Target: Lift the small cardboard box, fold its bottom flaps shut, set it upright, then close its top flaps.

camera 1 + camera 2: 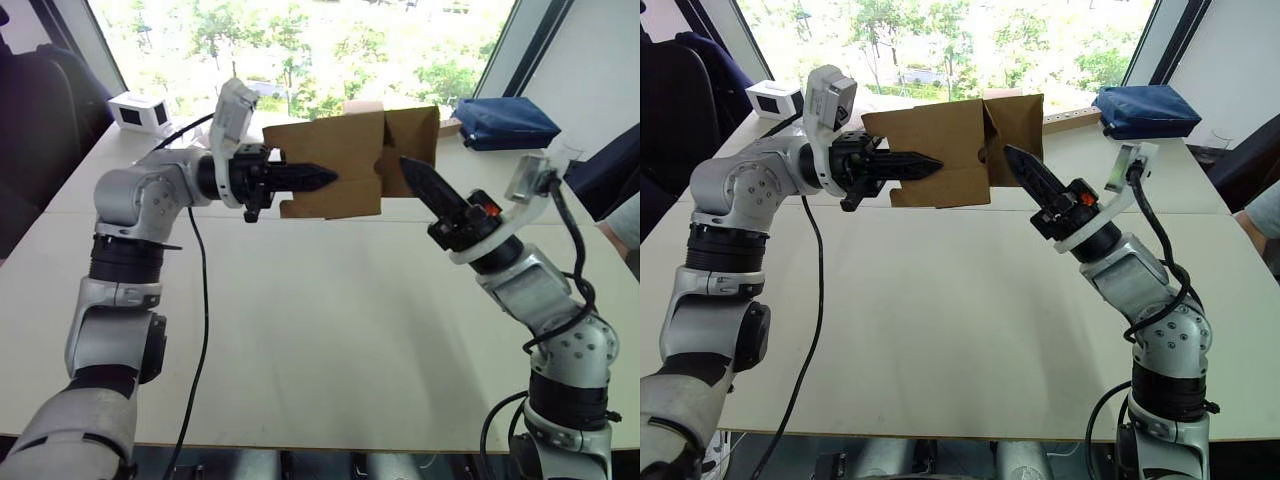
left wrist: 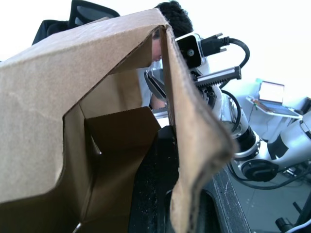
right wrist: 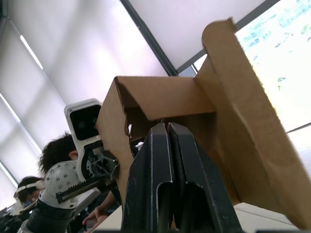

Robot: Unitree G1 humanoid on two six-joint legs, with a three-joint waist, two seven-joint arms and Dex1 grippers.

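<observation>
Holding the small cardboard box [image 1: 335,165] up off the table [image 1: 330,320], both arms met at mid-height over the far half of the surface. Nearest the camera, the right gripper [image 1: 414,172] reached up from the right with its two black fingers pressed together, pinching nothing; in the right wrist view their tips [image 3: 167,141] lay against the cardboard just under a bent flap [image 3: 160,99]. The left gripper [image 1: 322,177] came in level from the left, its fingers clamped on a wall of the box, one finger [image 2: 155,184] showing inside the carton in the left wrist view.

The step in hand looked to be the folding of the bottom flaps. To do it well, I judged that the left grasp should stay firm and steady so the box does not twist, while the closed right fingers push the loose flap flat along its hinge rather than poking at the middle of the panel, which could crease it.

The box itself was open and hollow; no contents showed inside, only its own inner flaps. Farther back, a white device [image 1: 139,112] sat at the far left of the table and a dark blue bag [image 1: 505,123] at the far right, near the window [image 1: 300,50].
</observation>
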